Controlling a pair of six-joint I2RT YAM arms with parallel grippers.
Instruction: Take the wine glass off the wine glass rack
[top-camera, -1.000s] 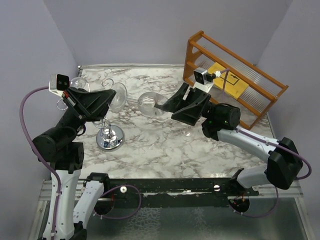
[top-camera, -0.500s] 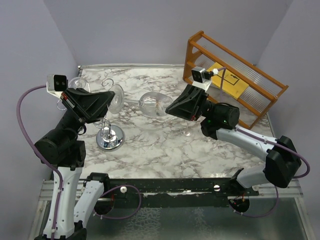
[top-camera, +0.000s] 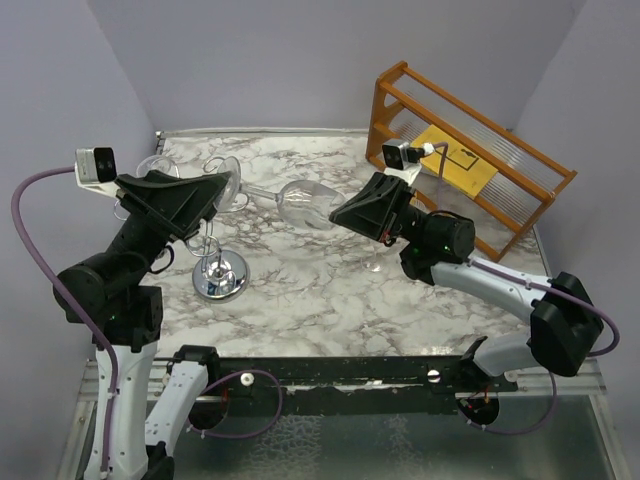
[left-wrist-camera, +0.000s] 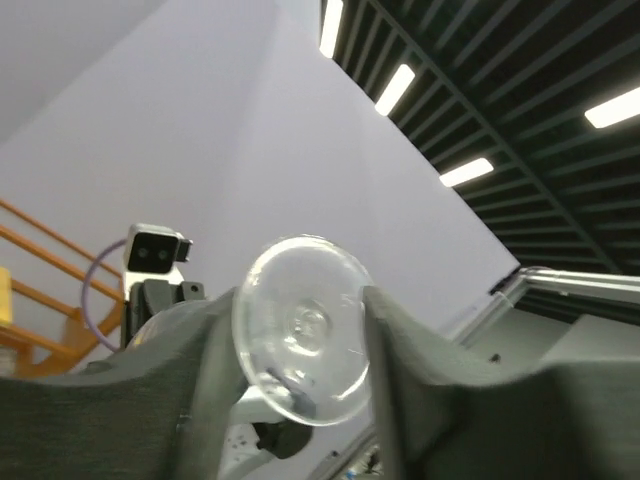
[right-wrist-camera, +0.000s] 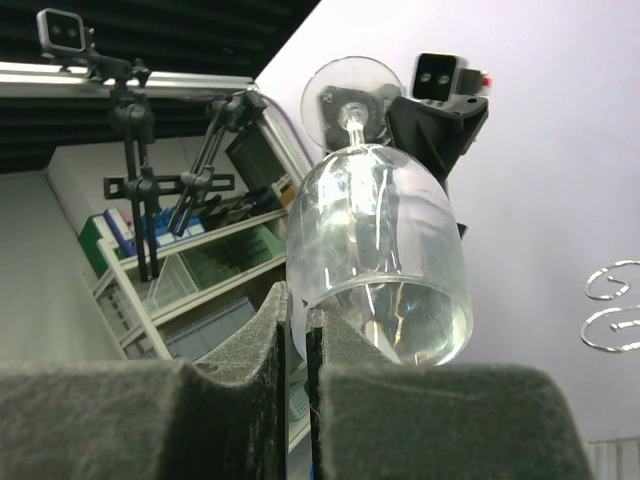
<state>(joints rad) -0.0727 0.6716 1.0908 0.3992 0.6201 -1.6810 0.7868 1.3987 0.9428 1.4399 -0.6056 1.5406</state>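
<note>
STATUS: removal approx. complete, by my read.

1. Glass posn. The wine glass (top-camera: 300, 205) lies horizontal in the air over the table (top-camera: 330, 285), spanning the two arms. Foot points to the left arm and bowl to the right arm. It sits up and to the right of the wine glass rack (top-camera: 220, 275), whose chrome base stands on the marble.

2. L side. The left gripper (top-camera: 222, 188) brackets the round foot. In the left wrist view the disc (left-wrist-camera: 303, 340) fills the gap between the fingers (left-wrist-camera: 190, 370) and seems to touch both, but they are opening and have let go of it.

3. R side. The right gripper (top-camera: 335, 215) is nipped on the bowl rim. The right wrist view shows the pads (right-wrist-camera: 240, 400) pressed nearly together, w/ the glass wall (right-wrist-camera: 375, 250) running down into the slit.

4. Done: the stem hangs on no wire that I can see. The rack's curls (right-wrist-camera: 615, 305) show off to one side, apart from the bowl. From above, one curl lies near the foot, and contact there can't be ruled out.

5. Left to do: confirm clearance, move the glass well away from the rack, and prob. set it down. Only the right gripper still grips the thin glass.
</note>
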